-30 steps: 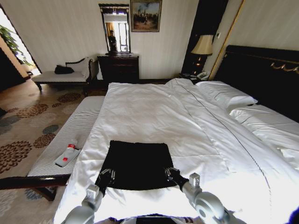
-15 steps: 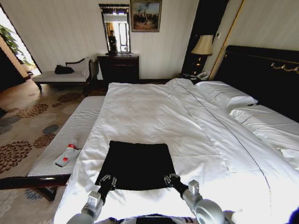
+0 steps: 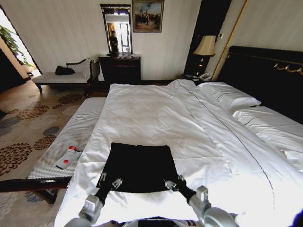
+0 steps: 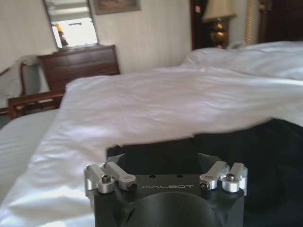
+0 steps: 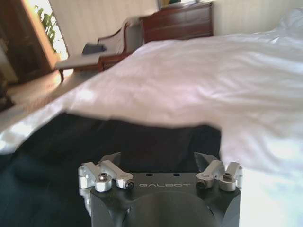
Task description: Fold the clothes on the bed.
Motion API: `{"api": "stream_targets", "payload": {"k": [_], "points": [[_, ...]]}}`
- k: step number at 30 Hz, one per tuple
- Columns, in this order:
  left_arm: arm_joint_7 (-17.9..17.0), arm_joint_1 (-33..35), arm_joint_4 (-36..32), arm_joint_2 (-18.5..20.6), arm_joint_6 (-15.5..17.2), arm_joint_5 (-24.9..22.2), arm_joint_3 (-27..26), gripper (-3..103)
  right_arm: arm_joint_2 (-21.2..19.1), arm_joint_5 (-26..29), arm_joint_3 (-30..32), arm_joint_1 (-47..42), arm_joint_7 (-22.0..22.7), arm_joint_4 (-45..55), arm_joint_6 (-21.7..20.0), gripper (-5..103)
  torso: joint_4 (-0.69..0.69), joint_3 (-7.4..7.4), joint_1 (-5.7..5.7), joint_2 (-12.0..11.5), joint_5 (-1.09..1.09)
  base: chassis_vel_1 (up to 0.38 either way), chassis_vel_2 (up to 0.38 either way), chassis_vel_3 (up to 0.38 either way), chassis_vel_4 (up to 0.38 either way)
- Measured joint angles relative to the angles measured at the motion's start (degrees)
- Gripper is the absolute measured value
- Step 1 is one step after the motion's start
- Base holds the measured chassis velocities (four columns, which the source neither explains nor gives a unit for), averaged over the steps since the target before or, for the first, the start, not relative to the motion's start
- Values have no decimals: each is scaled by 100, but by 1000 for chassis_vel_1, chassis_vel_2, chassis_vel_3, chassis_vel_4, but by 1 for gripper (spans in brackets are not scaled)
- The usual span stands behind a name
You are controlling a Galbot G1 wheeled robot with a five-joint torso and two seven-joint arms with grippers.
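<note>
The clothes are a black T-shirt (image 3: 138, 165), folded into a flat rectangle on the white duvet of the bed (image 3: 156, 113) near its foot. My left gripper (image 3: 110, 180) is open at the shirt's near left corner. My right gripper (image 3: 171, 183) is open at the near right corner. In the left wrist view, the left gripper (image 4: 161, 158) has its fingers spread over the black T-shirt (image 4: 265, 161). The right wrist view shows the right gripper (image 5: 156, 158) the same way above the T-shirt (image 5: 57, 161). Neither holds cloth.
A striped bench (image 3: 71, 137) runs along the bed's left side with a red-capped bottle (image 3: 69, 157) on it. Pillows (image 3: 232, 97) and a dark headboard (image 3: 265, 75) are at the right. A chaise (image 3: 61, 78), dresser (image 3: 120, 68) and lamp (image 3: 206, 46) stand by the far wall.
Both arms have risen a little, still at the shirt's near corners. The left gripper's fingers look wider apart now. The shirt has stayed flat in place.
</note>
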Motion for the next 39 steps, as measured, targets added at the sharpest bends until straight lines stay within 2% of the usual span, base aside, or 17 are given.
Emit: {"api": "stream_targets", "payload": {"k": [1,2,3,4,5,7,10,13,14,17,18,22,25,32,39], "points": [[-78,-286,93,24,100,-275,-22,92,-78,565,71,289,124,-11,-237,90,0,0,0,-1,0,0,0,0,0],[-78,-286,93,24,100,-275,-22,92,-78,565,71,289,124,-11,-237,90,0,0,0,-1,0,0,0,0,0],[-112,-384,126,35,137,-363,-23,92,-98,707,87,355,156,-20,-308,94,0,0,0,0,-1,0,0,0,0],[-245,-807,287,107,275,-758,-24,97,-232,1372,172,750,303,-128,-639,98,-3,1,2,-1,-3,0,0,0,0],[-313,-1068,413,160,350,-1010,-6,99,-313,1688,191,957,372,-227,-796,100,-2,1,2,-1,-3,0,0,0,0],[-355,-1248,518,208,389,-1191,23,100,-361,1873,191,1085,410,-292,-887,100,-3,2,3,-1,-2,0,0,0,0],[-445,-2071,1039,449,535,-2038,255,100,-514,2771,-3,1823,585,-754,-1278,100,-4,2,3,-2,-1,0,0,0,0],[-438,-2591,1352,578,605,-2715,430,100,-523,3256,-255,2434,627,-1222,-1530,100,-3,2,3,-2,-2,0,0,0,0],[-438,-2591,1352,578,605,-2715,430,100,-523,3256,-255,2434,627,-1222,-1530,100,-3,2,3,-2,-2,0,0,0,0],[-180,-3105,1809,695,649,-3324,527,100,-515,3447,-431,3068,374,-2011,-1713,100,-1,2,4,-2,-2,0,0,0,0],[-180,-3105,1809,695,649,-3324,527,100,-515,3447,-431,3068,374,-2011,-1713,100,-1,2,4,-2,-2,0,0,0,0],[190,-3247,2246,729,655,-3553,539,100,-475,3566,-502,3482,135,-2642,-1825,100,-3,1,2,-2,-2,0,0,0,0],[278,-3297,2358,677,655,-3619,546,100,-391,3632,-567,3657,72,-2884,-1878,100,-1,1,1,-2,-2,0,0,0,0],[320,-3507,2547,527,650,-3817,638,100,-198,3696,-841,4062,-80,-3392,-1934,100,-4,1,2,-1,-2,0,0,0,0],[312,-3444,2446,635,642,-3935,577,100,-57,3685,-1018,4231,-205,-3670,-1962,100,-2,0,1,-1,-2,0,0,0,0]]}}
